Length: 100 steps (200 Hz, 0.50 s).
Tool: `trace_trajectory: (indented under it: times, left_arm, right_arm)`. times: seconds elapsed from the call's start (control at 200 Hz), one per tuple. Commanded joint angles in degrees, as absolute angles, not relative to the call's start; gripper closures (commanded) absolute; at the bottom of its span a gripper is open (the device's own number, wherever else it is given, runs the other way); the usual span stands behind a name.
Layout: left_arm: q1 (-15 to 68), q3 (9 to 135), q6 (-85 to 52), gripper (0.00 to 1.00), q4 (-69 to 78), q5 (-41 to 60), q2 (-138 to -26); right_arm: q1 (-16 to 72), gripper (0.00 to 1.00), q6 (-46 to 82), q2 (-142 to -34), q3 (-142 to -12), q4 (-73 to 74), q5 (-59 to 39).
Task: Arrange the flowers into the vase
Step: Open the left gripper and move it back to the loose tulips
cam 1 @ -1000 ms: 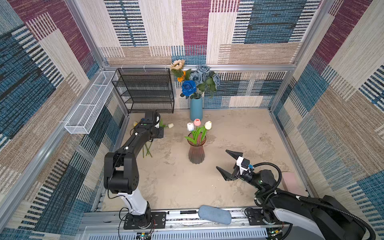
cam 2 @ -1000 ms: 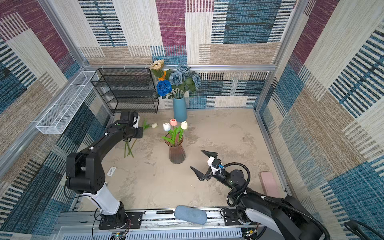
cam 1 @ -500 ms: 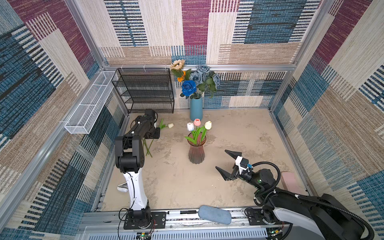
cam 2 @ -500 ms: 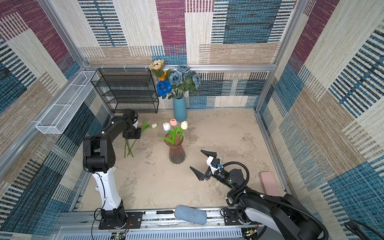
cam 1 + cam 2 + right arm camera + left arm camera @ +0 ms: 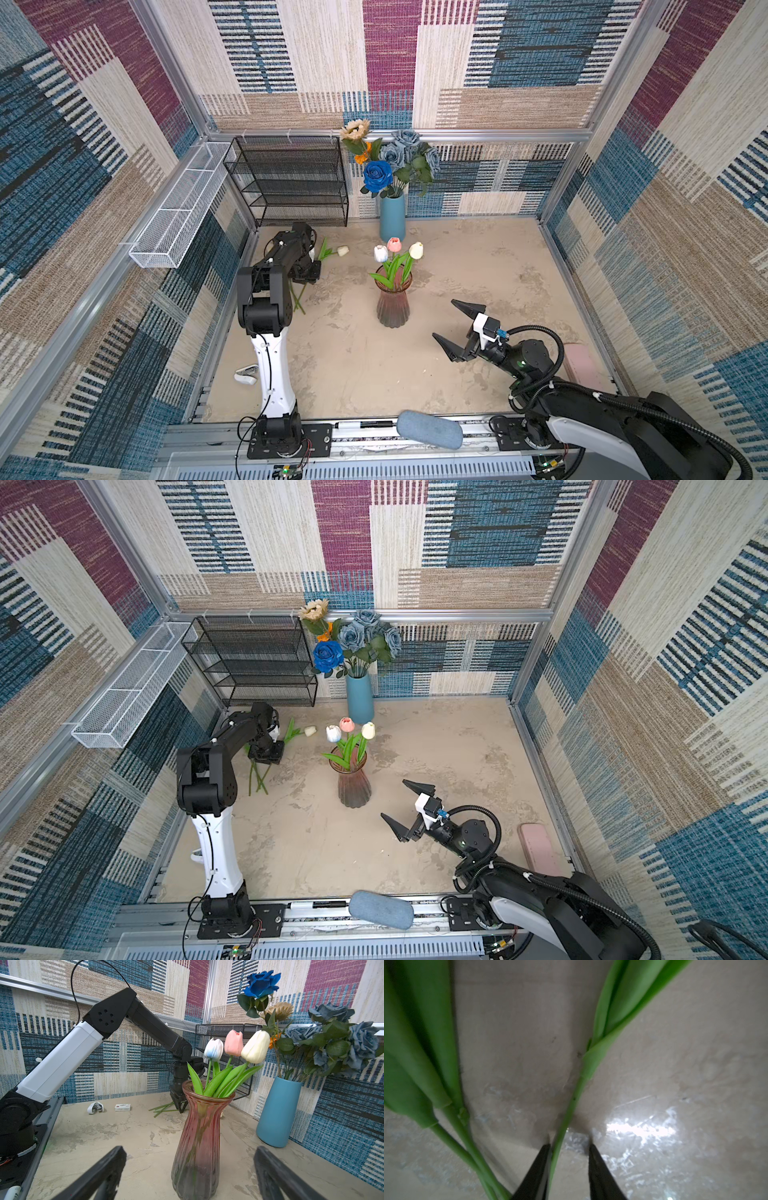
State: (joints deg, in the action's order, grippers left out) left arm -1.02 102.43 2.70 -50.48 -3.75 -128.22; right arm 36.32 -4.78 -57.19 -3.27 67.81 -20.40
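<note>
Three tulips (image 5: 233, 1045), white-blue, pink and cream: smooth waxy buds, glossy green leaves, upright in ribbed pink glass vase (image 5: 197, 1147) at middle of mottled beige surface (image 5: 478, 257). Loose tulips (image 5: 300, 301) lie flat near black mesh rack (image 5: 291, 183); one cream bud (image 5: 343, 250) shows. Left jaws part-spread astride thin stem (image 5: 572, 1105), one jaw touching it. Right jaws wide apart, empty, facing pink vase. Ruffled blue roses (image 5: 405, 139) in matte blue cylinder vase (image 5: 392, 220) at back wall.

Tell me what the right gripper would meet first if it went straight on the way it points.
Probably the pink glass vase: the right wrist view shows it centred ahead of the open right gripper, though depth is unclear.
</note>
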Motion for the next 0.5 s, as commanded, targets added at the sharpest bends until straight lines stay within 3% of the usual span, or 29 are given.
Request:
trace_trajectory:
  times: [0.0,0.135,0.295,0.496]
  left_arm:
    - [-1.09,101.88,4.31,0.74,-52.28,-2.34,-128.61]
    - [-0.95,100.53,4.16,0.9,-52.3,-0.77,-128.41]
    - [-0.22,98.76,2.74,1.0,-52.18,1.78,-126.89]
    - [0.95,95.3,-0.2,1.0,-49.74,5.16,-122.43]
  right_arm:
    - [36.38,0.0,-4.48,-57.45,-3.33,68.53,-20.22]
    - [36.34,0.0,-4.37,-57.41,-3.44,68.3,-20.57]
    - [36.34,0.0,-4.47,-57.69,-3.43,68.4,-20.18]
    - [36.39,0.0,-4.48,-57.3,-3.26,68.4,-20.29]
